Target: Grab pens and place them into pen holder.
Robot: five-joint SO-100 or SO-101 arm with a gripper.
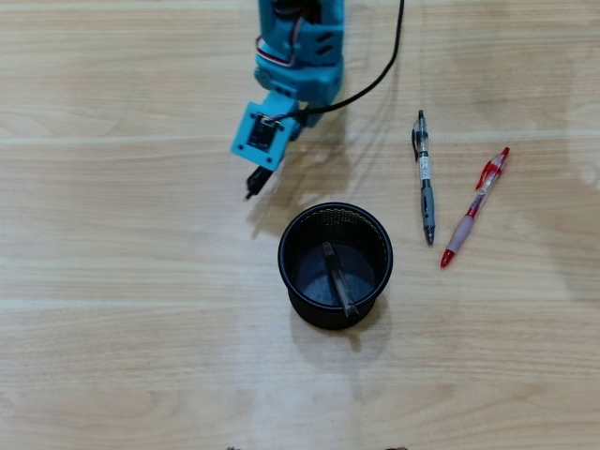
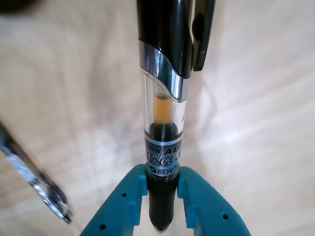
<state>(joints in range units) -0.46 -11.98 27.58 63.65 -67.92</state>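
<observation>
Gripper [image 2: 162,196] clamped pen [image 2: 165,113] low on barrel, short of holder [image 1: 335,265]; long overhang might swing, strike rim

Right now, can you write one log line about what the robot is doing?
gripper: shut on clear-barrelled pen | pen holder: one pen inside | table: grey-black pen, red pen waiting
</observation>
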